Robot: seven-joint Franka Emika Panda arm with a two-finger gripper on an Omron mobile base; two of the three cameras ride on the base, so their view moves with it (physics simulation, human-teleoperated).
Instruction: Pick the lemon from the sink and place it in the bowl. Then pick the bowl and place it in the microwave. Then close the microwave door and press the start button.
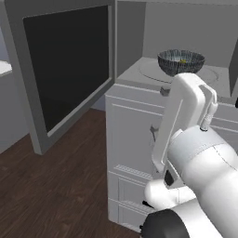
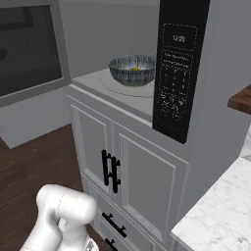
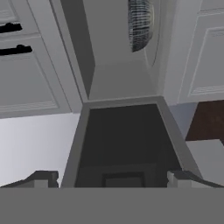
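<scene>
- Bowl seen resting on the round turntable plate inside the microwave, a spot of yellow lemon lying in it; placing judged done.
- Microwave door hung wide open, swung out to the left of the cavity, black glass panel facing the room.
- Step in hand judged to be closing that door.
- Best done, as a judgement: reach behind the free outer edge of the door, push flat against frame or glass, sweep along the hinge arc until shut; avoid pressing near the hinge, where little turning comes of the effort.
- Worth keeping the arm clear of the cavity mouth so nothing is trapped as the door comes round, and leaving the bowl undisturbed.
- Start button on the dark control panel left for afterwards.
- Hand held empty, fingertips spread wide, looking along the open door toward the cavity, view rolled sideways.
- Arm folded low in front of the cabinet doors beneath the microwave, elbow raised; contact between hand and door impossible to tell.
</scene>
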